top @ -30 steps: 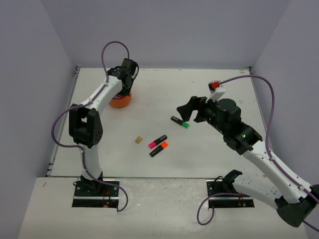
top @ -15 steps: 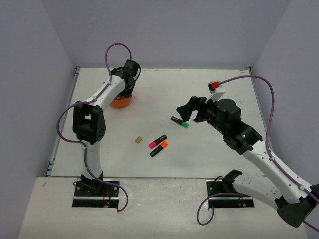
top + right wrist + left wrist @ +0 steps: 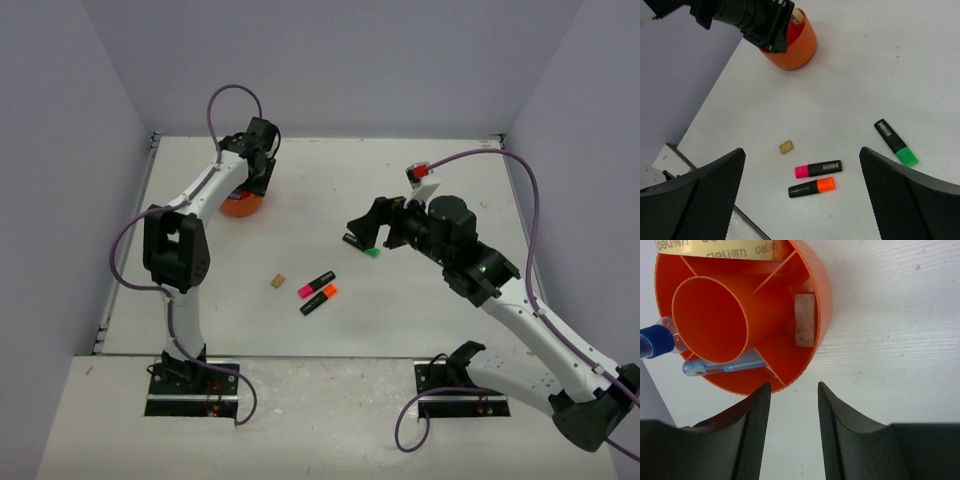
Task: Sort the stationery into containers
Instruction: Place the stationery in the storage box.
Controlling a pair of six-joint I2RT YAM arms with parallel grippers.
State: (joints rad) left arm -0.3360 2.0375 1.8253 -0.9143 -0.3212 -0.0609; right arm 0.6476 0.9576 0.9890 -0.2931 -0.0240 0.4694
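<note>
Since the green highlighter [image 3: 895, 143] is looking light, stiff and slick-barrelled, I'm judging a pinch across its black barrel, mid-length, as the best hold. It's lying flat on the tabletop [image 3: 850, 75] under the right claw [image 3: 801, 152], which is hanging wide apart and empty, marker sitting off-centre. Left claw [image 3: 793, 386] is hanging part-spread, empty, over the rim of the orange tub [image 3: 820, 295].

Soft, even light fills the overhead view: the white counter [image 3: 420, 300] is bright, no glare, just faint short shadows under the arms. Left wrist view: orange tub [image 3: 822, 290] crisp and saturated, shaded inside its walls, left tool [image 3: 792, 390] nearly black along the bottom edge. Right wrist view: right tool [image 3: 801, 150] dark in both lower corners, highlighters [image 3: 818, 169] sharp, barely shadowed.
</note>
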